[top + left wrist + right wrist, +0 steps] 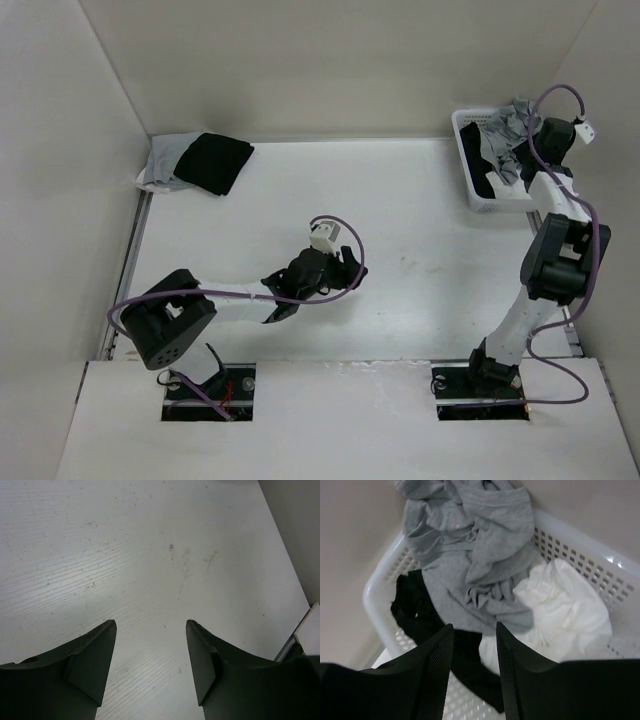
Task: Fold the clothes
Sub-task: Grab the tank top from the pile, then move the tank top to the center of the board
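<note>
The clothes lie heaped in a white perforated basket (580, 545) at the table's far right corner (470, 170). A crumpled heather-grey top (470, 555) lies uppermost, with a white garment (560, 610) to its right and a black one (415, 605) to its left. My right gripper (474, 626) hovers open just above the heap, with nothing between its fingers. Near the middle of the table my left gripper (150, 622) (345, 270) is partly open over the bare white surface and holds nothing.
A folded black garment (218, 162) lies on a light grey one (165, 160) at the table's far left corner. White walls enclose the table on three sides. A metal rail (285, 650) runs along the right edge.
</note>
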Action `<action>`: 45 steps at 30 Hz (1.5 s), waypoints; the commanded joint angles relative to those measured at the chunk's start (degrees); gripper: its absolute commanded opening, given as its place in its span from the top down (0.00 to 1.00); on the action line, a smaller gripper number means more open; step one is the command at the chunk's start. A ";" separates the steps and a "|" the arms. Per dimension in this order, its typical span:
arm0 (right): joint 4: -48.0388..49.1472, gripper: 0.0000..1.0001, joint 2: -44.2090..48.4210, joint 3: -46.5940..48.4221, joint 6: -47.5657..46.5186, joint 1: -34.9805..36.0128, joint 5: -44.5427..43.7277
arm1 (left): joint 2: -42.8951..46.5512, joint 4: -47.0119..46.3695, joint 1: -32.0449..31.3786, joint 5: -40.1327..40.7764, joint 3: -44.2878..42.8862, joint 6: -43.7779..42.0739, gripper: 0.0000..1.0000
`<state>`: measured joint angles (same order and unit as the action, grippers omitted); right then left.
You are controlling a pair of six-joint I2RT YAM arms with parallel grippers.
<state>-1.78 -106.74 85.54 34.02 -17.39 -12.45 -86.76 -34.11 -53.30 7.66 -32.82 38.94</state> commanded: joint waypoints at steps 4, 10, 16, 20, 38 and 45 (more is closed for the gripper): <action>-1.13 0.50 -12.34 13.59 0.25 -1.90 2.43 | -1.30 -4.04 0.26 -1.77 -0.23 -0.79 0.43; -1.56 0.49 -21.30 22.38 2.19 -2.52 1.73 | -2.36 -4.65 0.52 -3.88 -0.76 -0.62 0.44; -0.60 0.56 -26.68 27.93 7.73 -3.58 2.51 | -2.98 -5.97 1.40 -3.27 -0.32 -0.44 0.44; 5.70 1.00 -19.61 21.48 8.51 -3.31 4.63 | -2.80 -6.85 1.84 -3.09 -0.05 -0.27 0.44; 23.52 0.99 50.64 -18.22 1.85 34.52 4.01 | 12.92 -9.31 12.10 3.68 11.10 3.16 0.45; 16.90 0.97 54.54 -20.92 0.43 58.20 -1.08 | 24.25 -3.61 28.80 1.66 17.08 11.15 0.45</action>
<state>19.70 -49.91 67.79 35.55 33.39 -9.28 -67.90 -39.18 -30.76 10.13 -18.44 44.75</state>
